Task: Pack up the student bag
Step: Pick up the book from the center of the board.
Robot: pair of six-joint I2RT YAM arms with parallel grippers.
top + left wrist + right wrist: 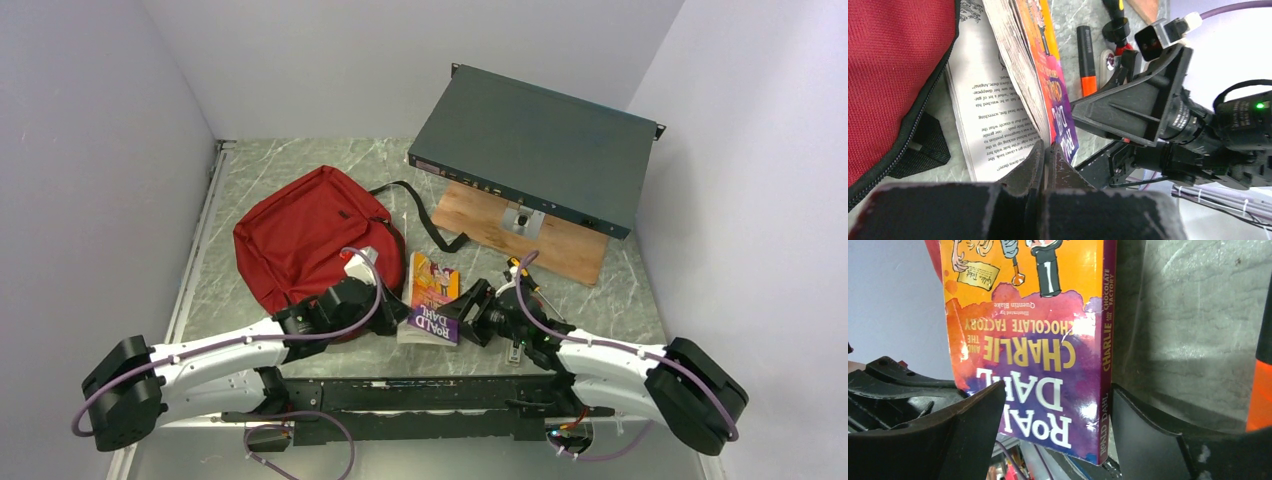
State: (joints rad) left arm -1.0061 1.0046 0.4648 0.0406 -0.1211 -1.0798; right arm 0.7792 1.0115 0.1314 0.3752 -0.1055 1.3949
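The dark red student bag (300, 235) lies on the table left of centre, and its zip edge shows in the left wrist view (893, 65). A Roald Dahl paperback (432, 297) stands partly open just right of the bag. One page lies flat and the rest tilts up (1045, 70). My left gripper (1047, 150) is shut on the book's lower edge, pinching a thin layer of pages or cover. It sits between bag and book (395, 318). My right gripper (1058, 405) is open around the book (1033, 340), with one finger against the spine (462, 312).
A black and orange marker (1087, 60) and other small tools (520, 275) lie right of the book. A flat dark teal metal box (535, 145) rests on a wooden board (520, 235) at the back right. A black bag strap (420, 215) trails toward the board.
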